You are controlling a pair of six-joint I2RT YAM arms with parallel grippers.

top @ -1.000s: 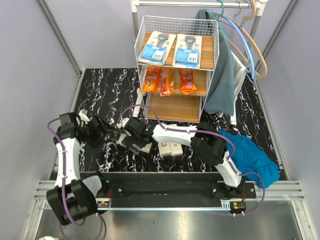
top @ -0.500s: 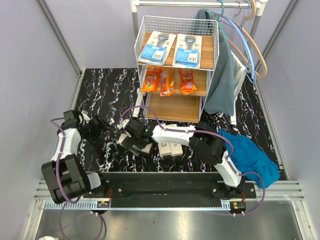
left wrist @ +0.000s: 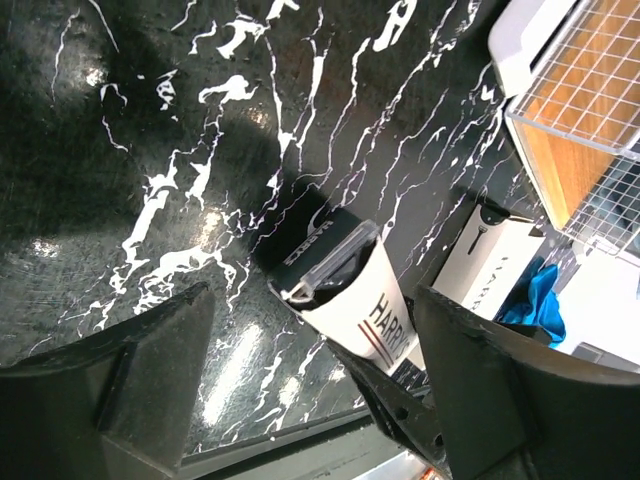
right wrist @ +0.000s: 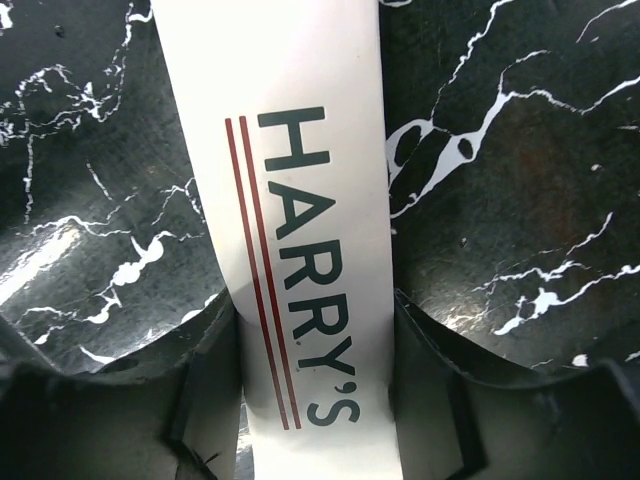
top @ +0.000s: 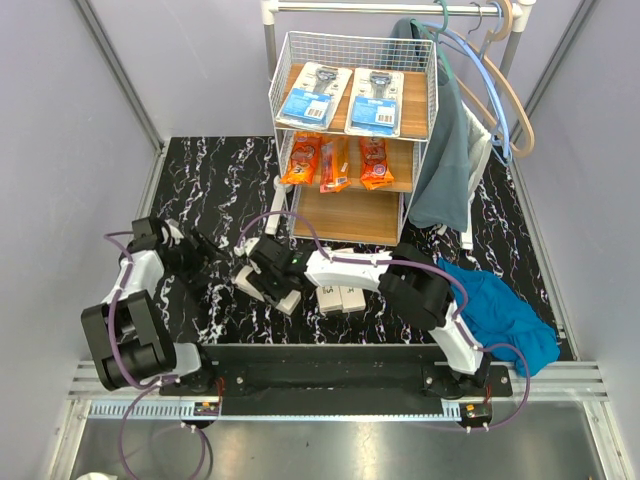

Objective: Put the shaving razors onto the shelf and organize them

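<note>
My right gripper (top: 270, 285) (right wrist: 312, 312) is shut on a long white HARRY'S box (right wrist: 290, 200) (top: 289, 301), with both fingers pressed against its long sides low over the black marble table. My left gripper (top: 200, 262) (left wrist: 315, 300) stands open just left of it, nothing between its fingers; the held box (left wrist: 365, 305) shows beyond them. Two more HARRY'S boxes (top: 341, 298) (left wrist: 495, 270) lie side by side in front of the shelf (top: 283, 80) (left wrist: 590, 110). Two blue-and-white blister cards (top: 345, 95) lie on its top board, three orange bags (top: 335, 160) on the middle one. The bottom board is bare.
A white clothes rail (top: 400, 8) with hangers (top: 505, 100) and a grey-green garment (top: 445, 160) stands right of the shelf. A blue cloth (top: 505, 305) lies on the table at the right. Grey walls close in both sides.
My right gripper's fingers have closed onto the HARRY'S box. The left arm has folded lower and leftward, its gripper staying near the same spot and narrowing a little.
</note>
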